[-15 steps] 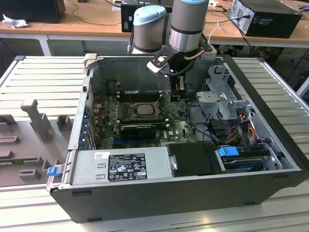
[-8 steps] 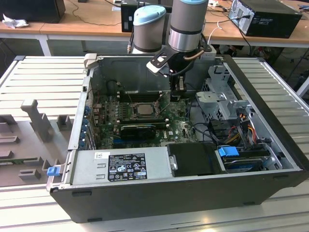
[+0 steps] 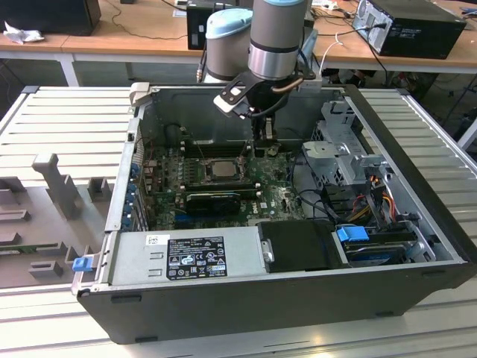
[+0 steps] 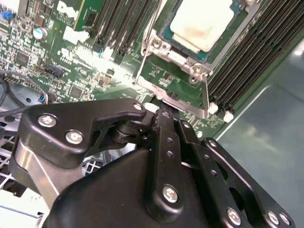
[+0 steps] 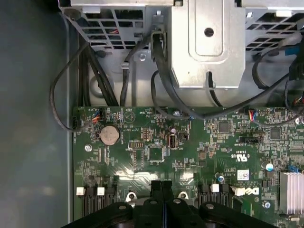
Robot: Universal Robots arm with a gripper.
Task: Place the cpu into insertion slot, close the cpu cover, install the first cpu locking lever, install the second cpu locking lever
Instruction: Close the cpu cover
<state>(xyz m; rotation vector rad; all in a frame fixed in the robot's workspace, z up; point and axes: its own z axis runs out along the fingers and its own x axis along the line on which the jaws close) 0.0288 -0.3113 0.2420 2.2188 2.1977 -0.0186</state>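
Exterior view: an open computer case [image 3: 417,186] lies on a ribbed metal table [image 3: 67,119]. The robot arm reaches down into the case. Its gripper [image 3: 264,136] hangs close over the green circuit board [image 3: 272,198], near the cpu [image 3: 221,168] at the board's middle.

Second wrist view: the pale cpu [image 4: 204,21] lies flat in the insertion slot [image 4: 202,53], with the grey cpu cover [image 4: 173,54] framing it. Whether the cover is fully down cannot be told. A thin metal locking lever [image 4: 205,92] runs along the socket's edge. The gripper [image 4: 164,115] has its fingers drawn together with nothing seen between them, and its tip is just beside the lever's lower end. Whether they touch is unclear.

First wrist view: the narrowed gripper [image 5: 161,184] points at the board, between rows of black memory slots [image 5: 92,199].

Risks, as a judgement: the thin lever could slip off the closed fingers. The tip could then scrape the board or hit the memory slots. Pressing on a cover that is not seated could also shift the cpu.
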